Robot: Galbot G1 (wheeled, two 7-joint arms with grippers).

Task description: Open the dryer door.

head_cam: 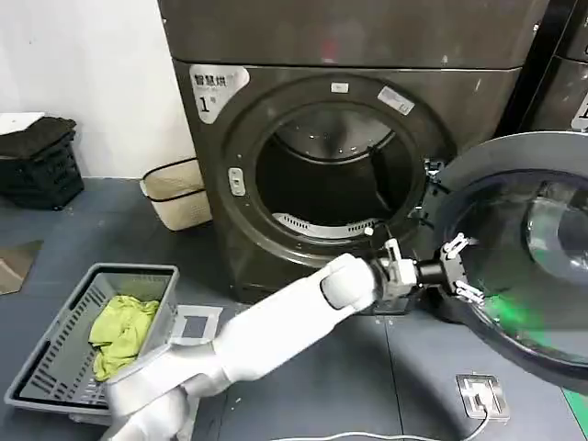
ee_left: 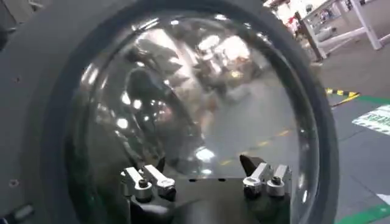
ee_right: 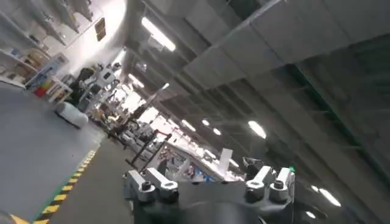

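Grey slatted plastic basket (head_cam: 55, 354) of green cloth on floor, left. My left pincer (head_cam: 457, 268) spread, grasping nothing, at the inner face of the round chrome-ringed dark-glass dryer door (head_cam: 533, 248), swung wide right of drum. Risk: a careless arm sweep nudges the door shut again. Right pincer (ee_right: 210, 185) spread, idle.

One dryer door (head_cam: 524, 257) is standing open on one dryer (head_cam: 349, 55). Three baskets are sitting on the floor: one grey basket (head_cam: 55, 367) holding one green cloth (head_cam: 119, 331), one beige basket (head_cam: 175, 193), one black basket.
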